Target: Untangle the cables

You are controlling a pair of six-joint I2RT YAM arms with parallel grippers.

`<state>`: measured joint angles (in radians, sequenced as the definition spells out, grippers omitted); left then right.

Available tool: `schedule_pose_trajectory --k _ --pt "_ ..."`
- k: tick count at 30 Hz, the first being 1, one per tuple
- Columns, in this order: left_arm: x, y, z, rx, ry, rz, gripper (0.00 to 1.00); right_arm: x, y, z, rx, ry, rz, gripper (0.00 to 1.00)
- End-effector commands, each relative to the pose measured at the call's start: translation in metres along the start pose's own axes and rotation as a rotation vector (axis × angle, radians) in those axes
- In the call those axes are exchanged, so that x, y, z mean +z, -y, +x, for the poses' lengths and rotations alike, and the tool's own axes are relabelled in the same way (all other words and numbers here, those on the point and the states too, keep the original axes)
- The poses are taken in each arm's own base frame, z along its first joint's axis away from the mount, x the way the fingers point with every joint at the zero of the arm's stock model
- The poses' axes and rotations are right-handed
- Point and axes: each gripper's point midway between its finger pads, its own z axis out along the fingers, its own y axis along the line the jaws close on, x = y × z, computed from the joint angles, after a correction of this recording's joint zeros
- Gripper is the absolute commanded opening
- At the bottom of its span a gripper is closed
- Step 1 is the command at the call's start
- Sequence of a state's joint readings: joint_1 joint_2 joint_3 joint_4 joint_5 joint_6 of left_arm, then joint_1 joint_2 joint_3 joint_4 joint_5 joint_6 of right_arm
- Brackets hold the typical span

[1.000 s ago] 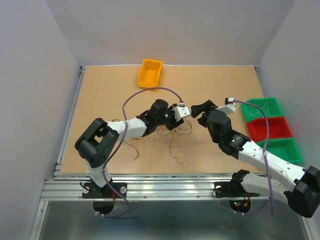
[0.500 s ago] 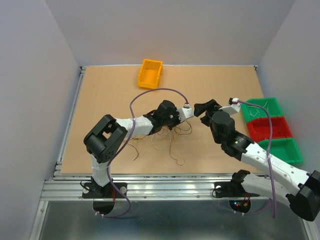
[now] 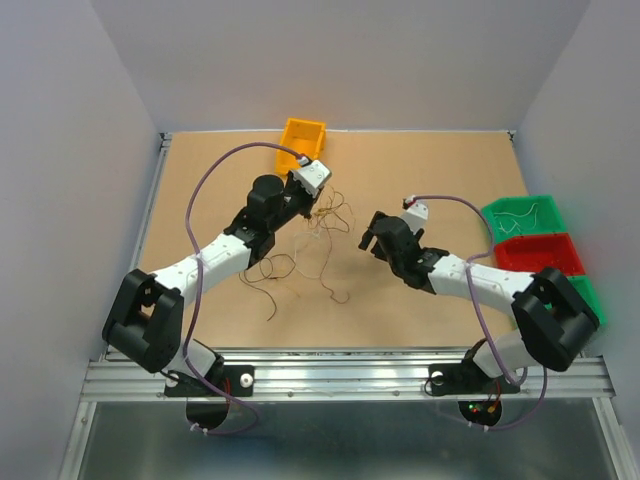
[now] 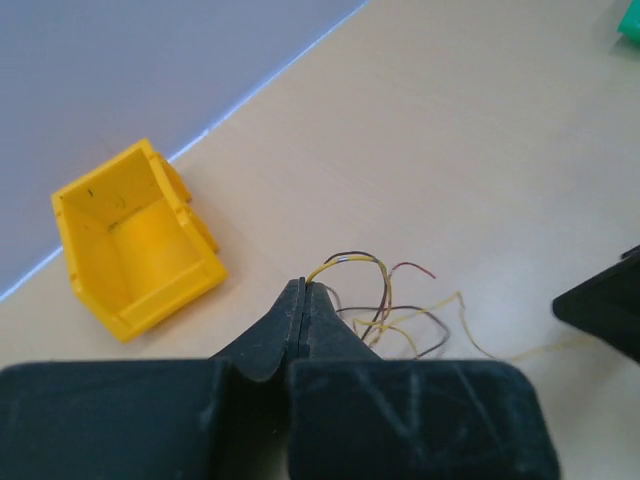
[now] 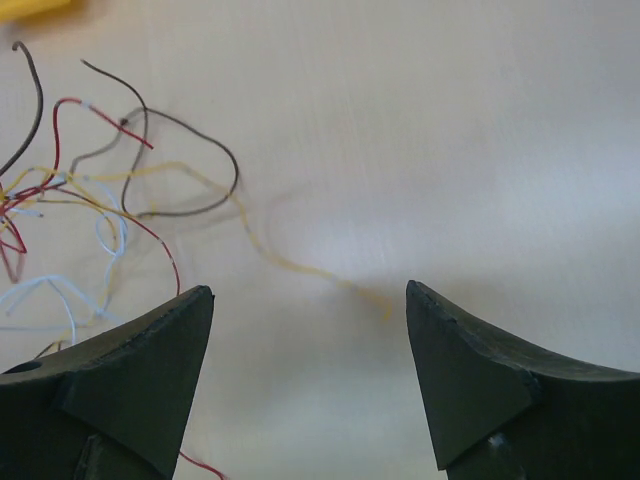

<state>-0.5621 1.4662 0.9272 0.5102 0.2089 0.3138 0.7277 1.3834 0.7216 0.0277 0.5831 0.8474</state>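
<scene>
The cables (image 3: 326, 216) are a loose tangle of hair-thin brown, yellow, red and whitish wires, lifted at the upper centre of the table, with strands trailing toward the near edge. My left gripper (image 3: 308, 202) is shut on a yellow wire of that tangle; in the left wrist view this wire (image 4: 345, 262) arcs out of the pinched left gripper (image 4: 303, 290). My right gripper (image 3: 367, 238) stands open just right of the tangle. In the right wrist view the end of a yellow strand (image 5: 330, 275) lies between the fingers of the right gripper (image 5: 308, 292), untouched, and the tangled cables (image 5: 90, 200) are at the left.
An orange bin (image 3: 300, 142) stands at the back, close behind the left gripper, and shows yellow in the left wrist view (image 4: 135, 240). Two green bins (image 3: 525, 215) (image 3: 575, 297) and a red bin (image 3: 540, 255) line the right edge. Thick purple arm cables loop above both arms.
The left gripper closed on a wire, then swung up and left toward the orange bin, pulling the tangle along. The right gripper moved down beside the tangle and is opening.
</scene>
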Motion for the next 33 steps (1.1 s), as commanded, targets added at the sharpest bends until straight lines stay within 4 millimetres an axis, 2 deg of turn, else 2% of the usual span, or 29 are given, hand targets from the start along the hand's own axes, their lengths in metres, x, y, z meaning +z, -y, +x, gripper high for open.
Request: schedule_pose_trajectory --k 1,5,8,10,15,17,23,25,33 --pt "-0.013 0.010 -0.029 -0.023 0.118 0.024 0.00 0.014 -0.046 -0.008 -0.037 -0.020 -0.089 0.83" --pt "-0.015 0.014 -0.032 -0.026 0.127 0.044 0.00 0.020 -0.058 0.001 -0.098 -0.063 -0.130 0.84" --pt "-0.014 0.014 -0.031 -0.027 0.123 0.040 0.00 0.015 -0.067 -0.002 -0.123 -0.049 -0.201 0.85" --pt "-0.015 0.014 -0.032 -0.025 0.124 0.048 0.00 0.012 -0.066 0.001 -0.129 -0.049 -0.228 0.85" --pt "-0.017 0.017 -0.034 -0.028 0.132 0.060 0.00 0.004 -0.074 -0.008 -0.106 -0.003 -0.296 0.84" --pt "-0.017 0.019 -0.035 -0.027 0.134 0.071 0.00 0.003 -0.070 -0.009 -0.100 0.011 -0.292 0.84" --pt "-0.016 0.021 -0.034 -0.031 0.130 0.083 0.00 -0.004 -0.065 -0.032 -0.015 0.115 -0.280 0.76" --pt "-0.017 0.021 -0.034 -0.029 0.131 0.084 0.00 -0.006 -0.071 -0.040 -0.007 0.144 -0.313 0.75" --pt "-0.019 0.028 -0.036 -0.029 0.138 0.120 0.00 0.006 -0.090 -0.038 -0.017 0.139 -0.345 0.73"
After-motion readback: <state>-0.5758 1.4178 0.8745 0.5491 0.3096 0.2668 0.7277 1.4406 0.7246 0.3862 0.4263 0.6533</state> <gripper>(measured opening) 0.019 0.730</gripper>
